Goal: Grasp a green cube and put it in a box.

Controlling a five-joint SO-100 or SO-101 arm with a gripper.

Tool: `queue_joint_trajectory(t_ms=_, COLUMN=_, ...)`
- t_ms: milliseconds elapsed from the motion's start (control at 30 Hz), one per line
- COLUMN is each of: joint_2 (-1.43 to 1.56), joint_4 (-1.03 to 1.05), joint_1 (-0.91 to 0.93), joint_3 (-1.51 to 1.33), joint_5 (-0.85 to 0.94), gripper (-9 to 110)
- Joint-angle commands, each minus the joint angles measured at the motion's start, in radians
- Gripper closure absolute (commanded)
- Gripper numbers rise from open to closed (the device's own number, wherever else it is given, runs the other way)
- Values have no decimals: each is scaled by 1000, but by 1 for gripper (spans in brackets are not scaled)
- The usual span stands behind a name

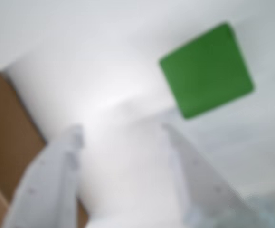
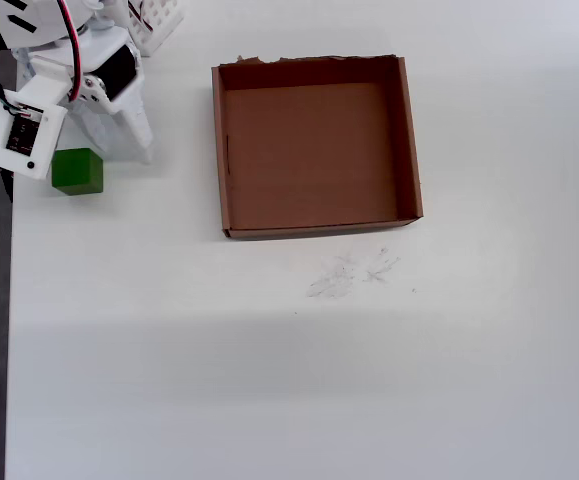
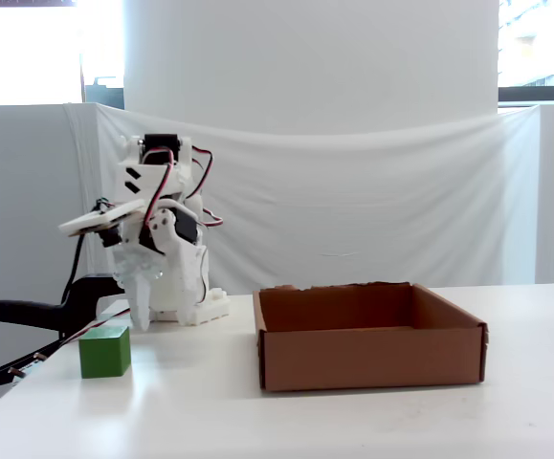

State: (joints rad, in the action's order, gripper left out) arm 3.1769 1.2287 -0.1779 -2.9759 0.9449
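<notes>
The green cube (image 2: 77,171) rests on the white table near its left edge, also seen in the fixed view (image 3: 104,351). In the blurred wrist view the cube (image 1: 206,71) lies ahead and to the right of the fingers, outside the gap. My gripper (image 1: 122,130) is open, with only bare table between its white fingers (image 1: 73,142). From overhead the gripper (image 2: 134,140) hangs just up and right of the cube, and in the fixed view its tips (image 3: 141,320) hang close above the table beside the cube. The empty brown box (image 2: 317,231) stands to the right (image 3: 367,359).
The arm's white slotted base (image 2: 157,20) stands at the top left. The table's left edge (image 2: 10,300) runs close to the cube. Faint pencil marks (image 2: 354,272) lie below the box. A brown box corner (image 1: 4,133) shows left in the wrist view.
</notes>
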Motion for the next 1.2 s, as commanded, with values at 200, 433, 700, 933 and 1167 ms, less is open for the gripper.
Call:
queue_joint_trajectory(t_ms=200, joint_2=5, joint_4=0, joint_1=6, joint_3=3, joint_5=-8, gripper=80)
queue_joint_trajectory(t_ms=433, joint_2=5, joint_4=0, joint_1=6, joint_3=3, joint_5=-8, gripper=80)
queue_joint_trajectory(t_ms=700, joint_2=5, joint_4=0, joint_1=6, joint_3=3, joint_5=-8, gripper=80)
queue_joint_trajectory(t_ms=933, joint_2=5, joint_4=0, joint_1=-43, joint_3=3, joint_5=-8, gripper=73)
queue_joint_trajectory(t_ms=1167, joint_2=5, joint_4=0, joint_1=-5, joint_3=3, joint_5=-8, gripper=76)
